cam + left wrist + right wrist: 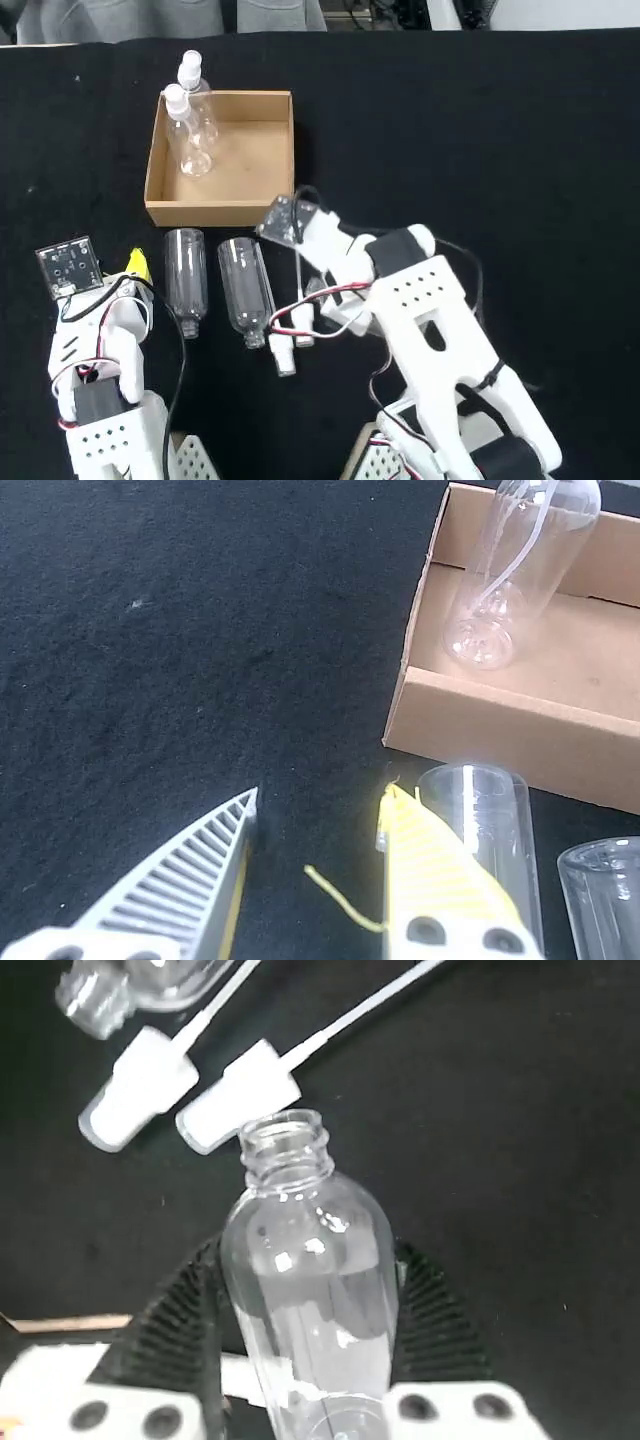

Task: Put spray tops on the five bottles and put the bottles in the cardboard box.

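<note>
our right end effector (308, 1255) is clamped on an uncapped bottle (300, 1200) near the middle of the desk (520, 150), its neck beside two loose spray tops (240, 1095). our left end effector (322, 798) gapes empty near the front left corner. we fear the slick bottle twisting when a top is pressed on.

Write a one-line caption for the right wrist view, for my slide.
Right gripper holds an uncapped clear bottle, its open neck close to two white spray tops lying on the black table.
</note>
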`<action>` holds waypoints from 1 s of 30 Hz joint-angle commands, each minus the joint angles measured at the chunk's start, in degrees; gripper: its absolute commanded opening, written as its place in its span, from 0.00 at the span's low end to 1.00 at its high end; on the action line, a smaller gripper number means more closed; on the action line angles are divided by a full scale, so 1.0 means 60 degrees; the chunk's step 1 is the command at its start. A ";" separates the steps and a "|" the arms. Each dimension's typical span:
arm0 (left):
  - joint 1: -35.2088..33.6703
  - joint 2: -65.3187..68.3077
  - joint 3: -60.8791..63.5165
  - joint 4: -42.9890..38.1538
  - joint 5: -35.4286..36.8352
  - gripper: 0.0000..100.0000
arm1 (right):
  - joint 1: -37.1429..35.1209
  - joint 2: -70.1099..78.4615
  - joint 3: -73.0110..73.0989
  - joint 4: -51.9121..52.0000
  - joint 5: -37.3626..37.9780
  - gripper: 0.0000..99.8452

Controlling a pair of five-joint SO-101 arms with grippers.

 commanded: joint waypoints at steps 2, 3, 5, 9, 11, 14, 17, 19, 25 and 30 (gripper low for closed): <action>0.0081 -0.0132 -0.0125 0.0059 -0.0088 0.18 | 0.0264 -0.0110 -0.1062 0.0176 -0.0967 0.07; 0.0081 -0.0132 -0.0125 0.0059 -0.0088 0.18 | 0.0264 -0.0110 -0.1136 0.0176 -0.1128 0.07; 0.0081 -0.0132 -0.0125 0.0059 -0.0088 0.18 | 0.0264 -0.0242 -0.1238 0.0205 -0.1421 0.07; 0.0081 -0.0132 -0.0125 0.0205 -0.0088 0.18 | 0.0264 -0.1165 -0.1487 0.0821 -0.1656 0.07; 0.0081 -0.0132 -0.0125 0.0220 -0.0088 0.18 | 0.0264 -0.1839 -0.1516 0.0982 -0.1802 0.07; 0.0081 -0.0132 -0.0125 0.0220 -0.0088 0.18 | 0.0264 -0.2689 -0.1370 0.0967 -0.2022 0.07; 0.0081 -0.0132 -0.0125 0.0220 -0.0103 0.18 | 0.0264 -0.3216 -0.1297 0.0967 -0.2242 0.07; 0.0081 -0.0132 -0.0125 0.0220 -0.0293 0.18 | 0.0264 -0.3392 -0.1297 0.0967 -0.2462 0.07; 0.0154 -0.0132 -0.0125 0.0234 -0.0498 0.18 | 0.0586 -0.3817 -0.1121 0.0571 -0.2799 0.07; 0.0168 -0.0132 -0.0125 0.0234 -0.0527 0.18 | 0.1524 -0.4740 -0.0007 -0.0777 -0.3443 0.07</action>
